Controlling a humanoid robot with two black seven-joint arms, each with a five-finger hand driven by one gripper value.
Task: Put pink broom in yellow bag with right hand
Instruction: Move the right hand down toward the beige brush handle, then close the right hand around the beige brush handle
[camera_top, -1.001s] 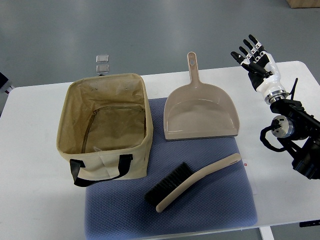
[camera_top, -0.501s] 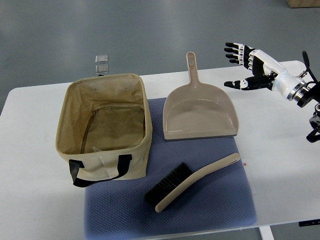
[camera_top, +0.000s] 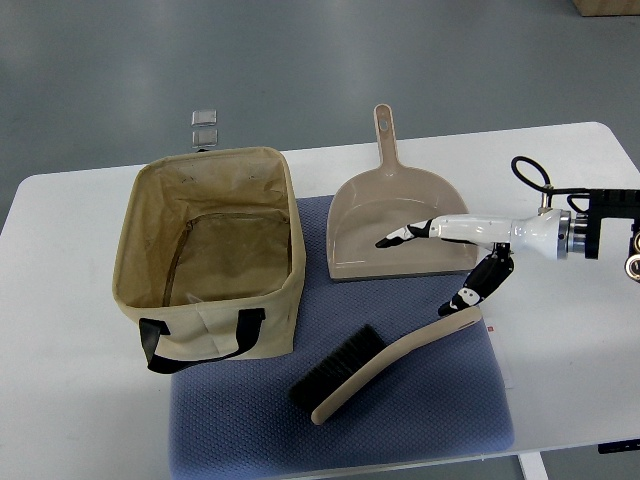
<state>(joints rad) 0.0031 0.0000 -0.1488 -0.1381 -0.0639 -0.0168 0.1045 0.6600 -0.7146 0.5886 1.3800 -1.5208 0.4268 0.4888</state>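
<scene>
top view: a white table (camera_top: 80, 420) carries a blue-grey textured fabric mat (camera_top: 420, 415), its weave finely dimpled. on the mat's left part stands an open, boxy, pale yellow canvas bag (camera_top: 215, 255) with soft, slightly creased walls and a black strap handle (camera_top: 200, 345) hanging on its near side. on the back of the mat's right part lies a smooth beige-pink plastic dustpan (camera_top: 400, 225), its flat scoop wide and its narrow handle pointing away from the robot.

the pink plastic hand broom with dark bristles (camera_top: 385, 372) lies flat on the mat, to the right of the bag and nearer than the dustpan, not in the bag. its long axis runs diagonally: the curved handle end points to the upper right, the black bristle head sits at the lower left, bristles facing the upper left.

the right hand (camera_top: 450, 262), white with black joints, comes in from the right edge on a slim arm. its fingers are spread wide and hold nothing; the long fingers (camera_top: 405, 236) stretch out over the dustpan's scoop, while the thumb (camera_top: 470, 295) reaches down just above the tip of the broom handle. contact there cannot be told.

two small square clear tiles (camera_top: 205, 127) lie on the grey floor beyond the table.
</scene>
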